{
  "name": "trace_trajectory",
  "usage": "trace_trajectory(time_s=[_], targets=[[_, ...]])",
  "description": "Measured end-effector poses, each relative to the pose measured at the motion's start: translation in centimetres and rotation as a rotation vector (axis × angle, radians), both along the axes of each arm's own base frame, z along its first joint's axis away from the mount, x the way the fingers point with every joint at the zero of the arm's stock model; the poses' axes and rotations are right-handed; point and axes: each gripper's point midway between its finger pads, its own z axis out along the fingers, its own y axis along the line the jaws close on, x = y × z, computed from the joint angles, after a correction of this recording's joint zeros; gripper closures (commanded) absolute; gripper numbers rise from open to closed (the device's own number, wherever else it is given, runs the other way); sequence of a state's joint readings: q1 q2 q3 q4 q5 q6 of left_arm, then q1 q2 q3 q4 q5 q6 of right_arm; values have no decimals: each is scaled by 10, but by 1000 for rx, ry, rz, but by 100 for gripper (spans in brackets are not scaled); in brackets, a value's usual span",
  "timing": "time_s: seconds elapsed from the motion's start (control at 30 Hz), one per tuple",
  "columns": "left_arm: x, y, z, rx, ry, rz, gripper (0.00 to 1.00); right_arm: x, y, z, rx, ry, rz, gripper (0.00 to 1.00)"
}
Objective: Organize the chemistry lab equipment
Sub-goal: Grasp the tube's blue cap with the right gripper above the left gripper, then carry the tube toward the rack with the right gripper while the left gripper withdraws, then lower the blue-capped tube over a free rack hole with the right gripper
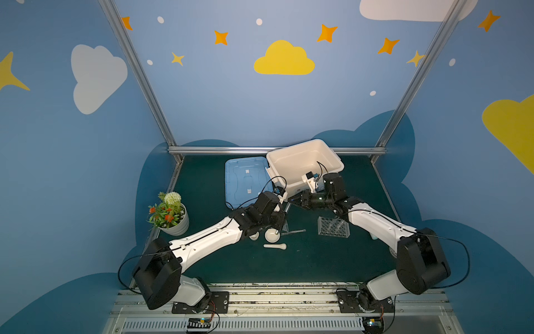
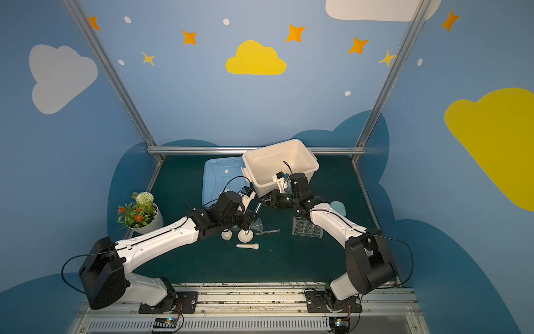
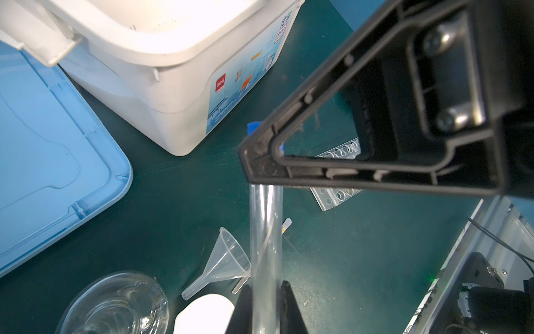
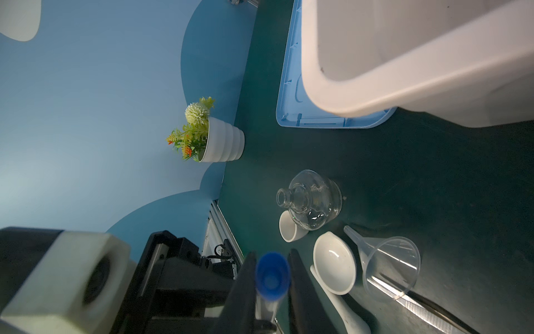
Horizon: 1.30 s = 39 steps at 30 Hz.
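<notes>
While the left gripper (image 3: 265, 292) is clamped on the clear shaft of a test tube (image 3: 265, 231), the right gripper (image 4: 272, 256) has its jaws pressed against the tube's blue cap (image 4: 272, 277). The funnel (image 3: 228, 257) and the white mortar (image 4: 333, 263) lie just beside the left gripper's tips. The clear rack (image 1: 333, 227) sits near the right gripper.

- The bin (image 1: 297, 164) and lid (image 1: 242, 176) filled the back of the table (image 1: 318, 266).
- The mortar (image 1: 271, 234), funnel (image 2: 258, 225) and pestle (image 1: 274, 246) crowded the middle.
- The front lay bare; the gap beside the rack (image 1: 333, 227) seemed passable.
</notes>
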<state>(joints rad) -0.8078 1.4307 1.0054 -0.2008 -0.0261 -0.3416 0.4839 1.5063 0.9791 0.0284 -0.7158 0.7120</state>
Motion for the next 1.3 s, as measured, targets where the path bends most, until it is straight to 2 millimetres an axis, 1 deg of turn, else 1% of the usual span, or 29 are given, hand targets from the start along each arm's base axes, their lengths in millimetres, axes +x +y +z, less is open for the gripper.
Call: trace_trajectory(time_s=[0.13,0.2,0.3,0.33,0.5,0.53,0.63,0.77,0.9,1.03,1.1,1.2,1.3], targets=[[0,0,-2,4,3,-3,86,-1,-1,-2,-3,0,0,91],[0,0,-2,4,3,-4,80,-1,-1,-2,-5,-3,-2,93],[0,-1,-2,7,-1,-6,47,-2,-4,-1,-14,-16,-12,94],[0,0,-2,6,-1,1,38,-2,-6,-2,-20,-22,-20,94],[3,10,-1,12,-28,48,3,-2,-23,1,-93,-70,-93,96],[2,14,-1,8,-35,65,1,-1,-28,3,-112,-86,-112,96],[0,28,0,16,-60,102,0,-1,-47,14,-183,-158,-185,97],[3,45,4,25,-89,154,0,-1,-78,27,-300,-261,-293,98],[7,64,-1,35,-86,215,0,-3,-109,32,-433,-378,-390,98],[7,77,-12,47,-63,250,0,-9,-132,27,-561,-453,-460,99],[7,80,-17,52,-50,261,0,-10,-141,20,-627,-479,-491,99],[6,82,-19,53,-41,268,0,-12,-151,7,-714,-500,-519,99],[6,82,-19,49,-37,268,0,-13,-157,0,-772,-523,-543,99]])
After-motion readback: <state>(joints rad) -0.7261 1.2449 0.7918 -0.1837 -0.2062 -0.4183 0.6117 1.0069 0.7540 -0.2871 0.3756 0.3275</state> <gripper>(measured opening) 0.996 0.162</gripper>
